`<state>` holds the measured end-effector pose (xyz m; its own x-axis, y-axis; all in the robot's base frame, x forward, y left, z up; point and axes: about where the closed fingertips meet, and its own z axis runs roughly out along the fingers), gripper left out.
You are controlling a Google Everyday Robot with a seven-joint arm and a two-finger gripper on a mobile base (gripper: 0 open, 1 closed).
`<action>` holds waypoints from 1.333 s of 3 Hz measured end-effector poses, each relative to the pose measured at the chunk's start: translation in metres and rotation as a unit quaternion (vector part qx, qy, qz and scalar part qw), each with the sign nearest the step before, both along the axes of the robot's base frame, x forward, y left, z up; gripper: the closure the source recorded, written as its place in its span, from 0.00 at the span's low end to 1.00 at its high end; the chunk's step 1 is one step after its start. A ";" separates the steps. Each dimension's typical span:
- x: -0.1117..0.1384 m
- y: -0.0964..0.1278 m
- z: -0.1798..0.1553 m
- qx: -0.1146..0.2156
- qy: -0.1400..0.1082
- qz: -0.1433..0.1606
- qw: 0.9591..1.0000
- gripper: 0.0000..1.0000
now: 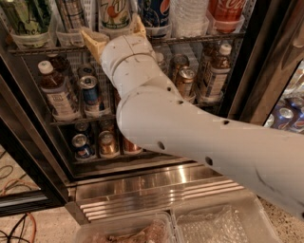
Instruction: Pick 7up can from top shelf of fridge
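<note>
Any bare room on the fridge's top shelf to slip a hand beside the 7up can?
Hardly: the top shelf is packed, the 7up can close between a striped can and the Pepsi can. The open claw flanks its base. Only the steel ledge below is bare.
</note>
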<state>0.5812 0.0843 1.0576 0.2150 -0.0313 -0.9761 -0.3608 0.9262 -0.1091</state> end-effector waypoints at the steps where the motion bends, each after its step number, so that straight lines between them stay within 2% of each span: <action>1: 0.018 -0.010 0.000 0.007 -0.005 -0.024 1.000 0.34; 3: 0.034 -0.005 0.001 0.013 -0.007 -0.022 1.000 0.32; 4: 0.054 -0.005 0.012 0.009 -0.019 -0.019 1.000 0.31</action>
<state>0.6355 0.0793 1.0696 0.2513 -0.0218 -0.9677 -0.3211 0.9412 -0.1046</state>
